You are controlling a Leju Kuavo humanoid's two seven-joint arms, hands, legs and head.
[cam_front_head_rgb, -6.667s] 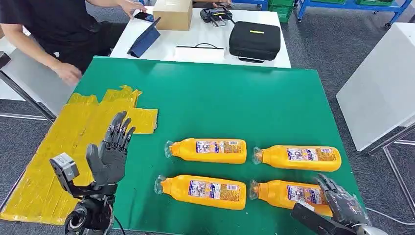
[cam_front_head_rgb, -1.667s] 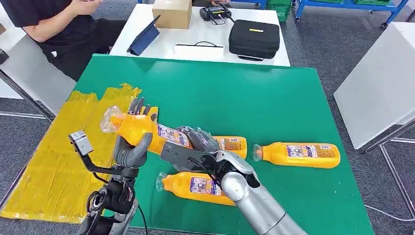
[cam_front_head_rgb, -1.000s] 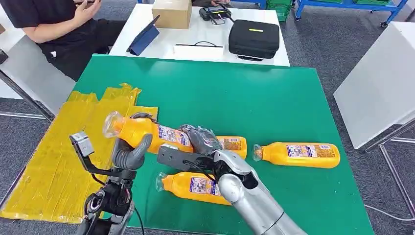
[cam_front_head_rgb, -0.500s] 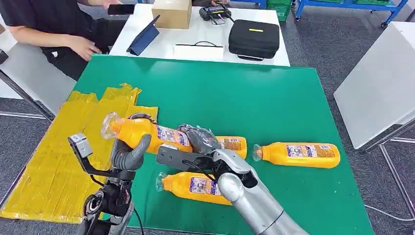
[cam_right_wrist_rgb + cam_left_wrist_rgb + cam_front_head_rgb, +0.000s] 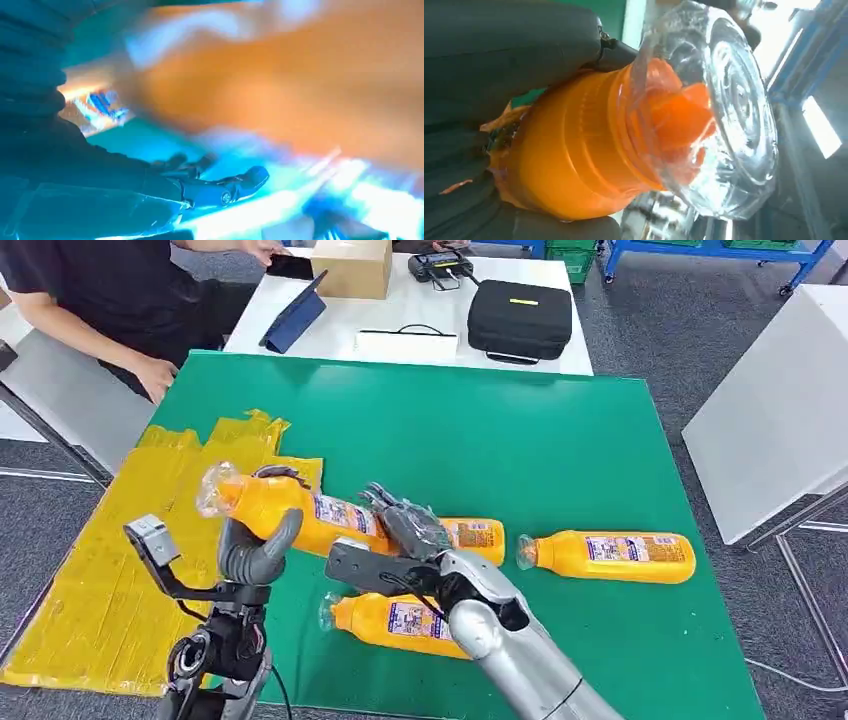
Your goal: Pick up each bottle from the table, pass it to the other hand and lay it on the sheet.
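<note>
Nearest the table's (image 5: 560,440) front edge, one orange bottle (image 5: 395,622) lies on its side on the green top, partly behind the right arm. Just above it, the left robot hand (image 5: 258,545) grips a raised bottle (image 5: 290,515) near its neck, thumb wrapped under it; the left wrist view shows the clear cap (image 5: 719,110) and orange neck held between thumb and dark fingers. The bottle is tilted, cap toward the table's left edge, over the border of the yellow sheet (image 5: 120,560). The right robot hand (image 5: 405,530) sits at the bottle's base end with its fingers spread; whether they touch the bottle cannot be told, and the right wrist view is too blurred to help. Behind that hand a third bottle (image 5: 475,537) lies flat, mostly hidden. A fourth bottle (image 5: 610,557) lies on its side toward the right edge, well apart from both hands. The sheet covers the table's left front corner. Beyond the far edge, a person (image 5: 110,290) sits by a white table (image 5: 420,315) carrying a black case (image 5: 520,322), a cardboard box (image 5: 352,265) and a tablet (image 5: 297,320).
</note>
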